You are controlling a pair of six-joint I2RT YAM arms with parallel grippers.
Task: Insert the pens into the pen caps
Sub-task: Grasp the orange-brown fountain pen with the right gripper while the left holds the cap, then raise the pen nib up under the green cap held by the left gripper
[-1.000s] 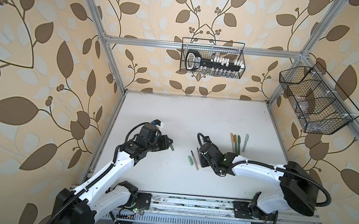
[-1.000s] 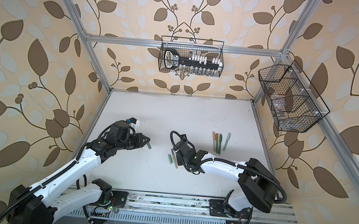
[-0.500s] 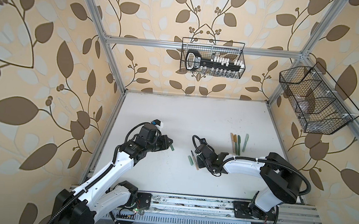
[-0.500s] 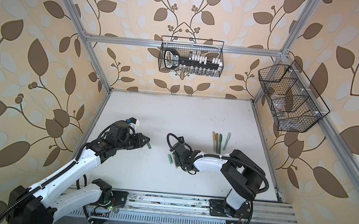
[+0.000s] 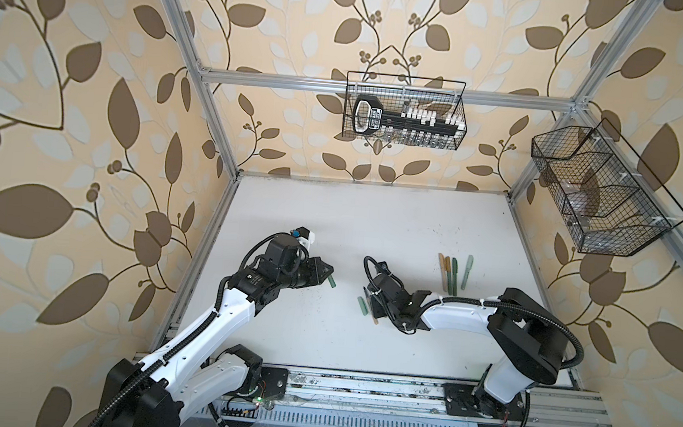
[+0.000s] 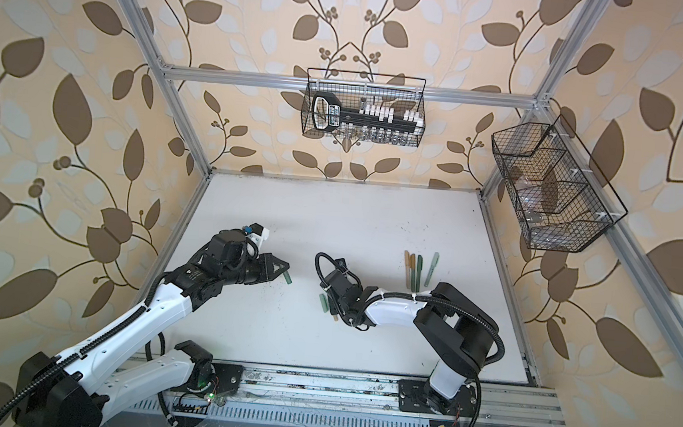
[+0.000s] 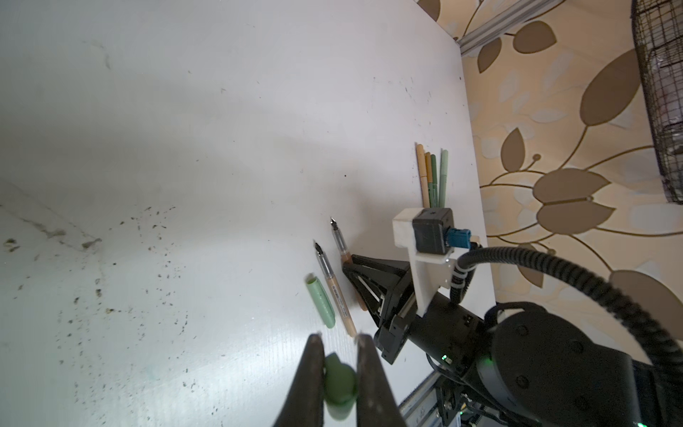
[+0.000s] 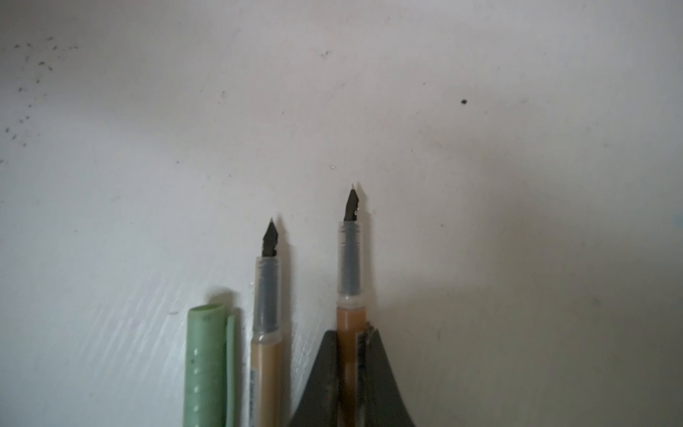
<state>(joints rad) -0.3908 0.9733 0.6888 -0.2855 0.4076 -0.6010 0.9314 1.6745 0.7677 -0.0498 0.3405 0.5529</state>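
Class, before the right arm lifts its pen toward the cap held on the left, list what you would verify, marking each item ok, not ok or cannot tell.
1. Right end effector shut on the orange-brown pen: ok.
2. Left end effector shut on the dark green cap: ok.
3. Held pen apart from the neighbouring tan pen: ok.
4. Cap's open end facing the pen: cannot tell.
5. Cap colour matching pen: not ok, green against orange-brown.

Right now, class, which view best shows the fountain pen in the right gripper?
The right wrist view: the fountain pen is close, nib and clear section sharp, right gripper pinching its orange barrel. The left wrist view shows it small; in both top views the gripper mostly hides it.
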